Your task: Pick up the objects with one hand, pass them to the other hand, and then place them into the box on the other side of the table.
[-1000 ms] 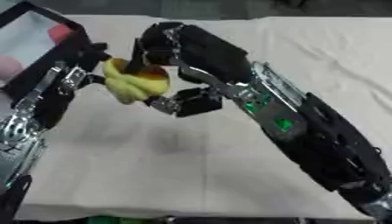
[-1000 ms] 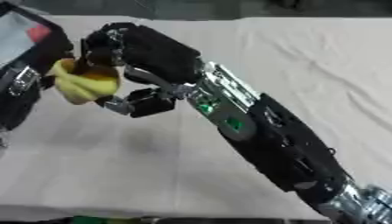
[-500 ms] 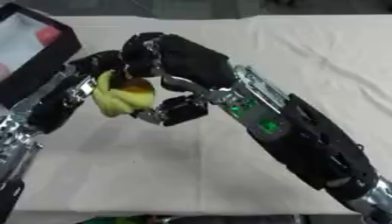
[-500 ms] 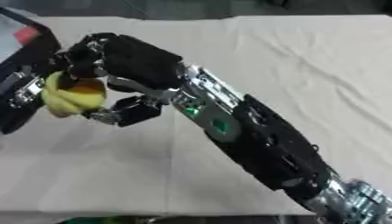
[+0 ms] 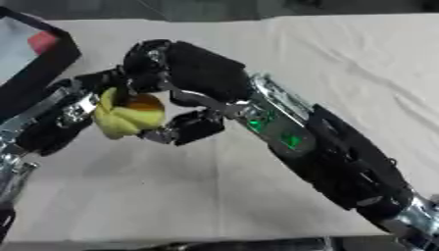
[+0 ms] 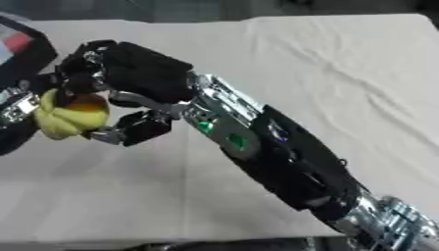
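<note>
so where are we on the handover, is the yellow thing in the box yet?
Not yet. Picked up: the yellow object is off the cloth-covered table. In hand: it sits between both hands mid-pass, right hand curled over it, left hand curled against its other side; who carries it is unclear. Left: release, then place it in the black box at far left, where something red already lies.

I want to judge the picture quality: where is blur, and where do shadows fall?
Left eye view: the yellow object between the left hand and right hand looks soft, its edges smeared; a faint shadow lies on the cloth under the arm. Right eye view: similar softness; the box at the left edge is cropped.
</note>
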`<state>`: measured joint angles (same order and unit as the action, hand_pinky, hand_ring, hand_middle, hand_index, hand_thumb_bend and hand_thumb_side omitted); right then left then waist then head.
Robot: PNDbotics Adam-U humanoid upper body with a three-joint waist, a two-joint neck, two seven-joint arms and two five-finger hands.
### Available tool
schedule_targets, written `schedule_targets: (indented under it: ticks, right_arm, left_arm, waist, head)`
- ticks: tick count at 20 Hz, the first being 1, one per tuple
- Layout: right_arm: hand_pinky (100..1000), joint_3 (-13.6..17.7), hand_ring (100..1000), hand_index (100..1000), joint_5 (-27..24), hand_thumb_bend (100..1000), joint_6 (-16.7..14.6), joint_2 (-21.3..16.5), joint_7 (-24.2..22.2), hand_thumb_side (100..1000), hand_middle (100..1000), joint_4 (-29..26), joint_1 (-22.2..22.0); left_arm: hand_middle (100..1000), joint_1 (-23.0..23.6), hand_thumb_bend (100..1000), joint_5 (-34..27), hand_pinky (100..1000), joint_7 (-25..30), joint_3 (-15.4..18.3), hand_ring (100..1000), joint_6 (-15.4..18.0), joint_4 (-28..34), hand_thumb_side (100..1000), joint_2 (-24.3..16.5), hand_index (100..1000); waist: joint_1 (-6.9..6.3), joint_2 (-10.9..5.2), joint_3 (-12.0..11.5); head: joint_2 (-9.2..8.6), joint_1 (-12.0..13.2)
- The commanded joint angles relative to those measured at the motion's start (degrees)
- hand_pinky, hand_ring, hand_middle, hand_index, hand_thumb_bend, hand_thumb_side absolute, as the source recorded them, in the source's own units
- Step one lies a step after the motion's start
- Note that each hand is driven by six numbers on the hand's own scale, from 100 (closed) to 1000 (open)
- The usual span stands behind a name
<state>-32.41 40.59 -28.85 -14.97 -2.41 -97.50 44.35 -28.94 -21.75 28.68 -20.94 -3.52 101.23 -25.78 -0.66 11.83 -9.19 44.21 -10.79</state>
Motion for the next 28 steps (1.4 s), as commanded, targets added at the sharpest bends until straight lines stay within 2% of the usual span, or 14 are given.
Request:
schedule_targets:
  ticks: [1,8,14,20,26,28]
  right_arm:
    - [702,0.53,607,497,0.70,100,0.30,-0.07,0.27,100,513,0.10,0.74]
    - [697,0.65,604,492,1.00,100,0.49,-0.36,0.57,100,511,0.42,0.45]
    - [684,0.76,595,481,2.69,100,3.17,-0.42,1.38,100,503,0.60,0.31]
    - [682,0.62,594,479,3.37,100,3.87,-0.41,1.87,100,502,0.69,0.25]
    - [680,0.67,591,477,3.67,100,4.11,-0.43,2.16,100,501,0.62,0.31]
    - [678,0.58,589,476,3.47,100,4.15,-1.01,2.38,100,501,-0.10,0.07]
  left_arm:
    - [886,-0.06,713,-2.59,704,1.27,-0.45,1000,0.77,1.52,732,-0.41,703]
    - [895,1.65,754,-8.56,711,-1.56,1.51,1000,2.34,-0.14,786,-0.27,695]
    - [892,1.98,794,-12.37,710,-3.02,1.95,1000,2.79,0.04,817,0.00,692]
    - [880,1.95,805,-16.11,707,-4.46,1.86,1000,2.99,-0.18,814,0.38,687]
    - [882,1.35,728,-14.83,705,-3.46,1.03,1000,2.22,0.97,752,-0.05,683]
    - [879,0.89,640,-13.22,701,-2.99,0.45,1000,1.46,1.21,696,-0.26,675]
  waist:
    - [-0.27,-0.64,0.01]
    - [-0.22,-0.72,-0.22]
    - [-0.05,-0.77,-0.36]
    - [0.00,-0.78,-0.38]
    - [-0.11,-0.78,-0.34]
    - [-0.11,-0.78,-0.31]
  head:
    - [-0.10,-0.43]
    - [-0.10,-0.87]
    - [-0.10,-1.25]
    - [-0.10,-1.74]
    - [-0.10,-2.10]
    - [-0.10,-2.17]
